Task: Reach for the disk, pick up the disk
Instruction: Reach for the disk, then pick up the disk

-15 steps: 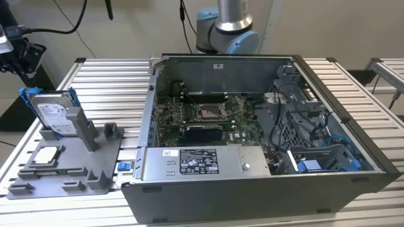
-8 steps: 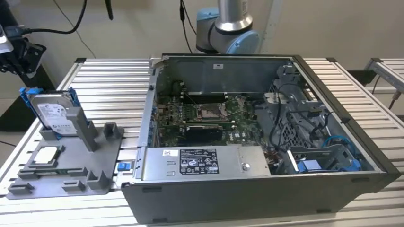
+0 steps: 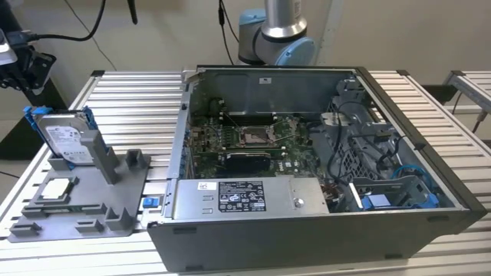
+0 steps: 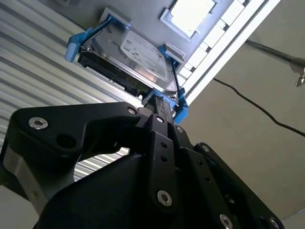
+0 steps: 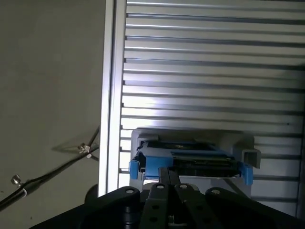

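Silver-grey with blue rails, the hard drive [image 3: 64, 138] stands on edge in a grey holder [image 3: 123, 192] at the exterior view's left of the slatted worktop [image 3: 134, 98], its upper edge straight ahead of the gripper [image 4: 158, 106], whose jaws look pressed together.

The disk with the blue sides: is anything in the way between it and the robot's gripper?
Nothing visible is. In the second wrist view the gripper sits right at the blue-railed edge of the disk, with no object between them.
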`<state>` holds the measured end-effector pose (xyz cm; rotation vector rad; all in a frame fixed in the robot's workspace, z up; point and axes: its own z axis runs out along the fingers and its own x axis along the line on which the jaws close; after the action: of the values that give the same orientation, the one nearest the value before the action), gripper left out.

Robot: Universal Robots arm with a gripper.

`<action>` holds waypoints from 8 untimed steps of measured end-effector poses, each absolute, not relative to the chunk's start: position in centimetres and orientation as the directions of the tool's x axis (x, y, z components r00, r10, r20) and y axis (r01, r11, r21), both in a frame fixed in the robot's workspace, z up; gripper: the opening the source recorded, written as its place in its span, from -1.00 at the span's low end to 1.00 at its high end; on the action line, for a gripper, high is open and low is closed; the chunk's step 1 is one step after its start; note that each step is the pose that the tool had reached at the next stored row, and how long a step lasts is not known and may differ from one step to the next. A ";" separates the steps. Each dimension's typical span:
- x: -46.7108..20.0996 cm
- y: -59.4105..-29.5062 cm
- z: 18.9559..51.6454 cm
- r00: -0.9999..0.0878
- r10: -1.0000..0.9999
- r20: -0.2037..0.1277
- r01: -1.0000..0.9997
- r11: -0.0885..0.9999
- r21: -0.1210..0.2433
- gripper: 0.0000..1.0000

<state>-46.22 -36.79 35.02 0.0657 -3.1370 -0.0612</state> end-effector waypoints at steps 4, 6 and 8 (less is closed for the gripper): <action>-46.2 -36.8 35.0 -0.994 -0.110 0.002 -0.110 0.993 0.039 -1.00; -46.2 -36.8 35.0 -0.989 -0.149 0.002 -0.148 0.988 0.039 -1.00; -46.2 -36.8 35.0 -0.983 -0.184 0.002 -0.183 0.982 0.039 -1.00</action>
<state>-46.22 -36.79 35.02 0.2889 -3.1217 -0.0606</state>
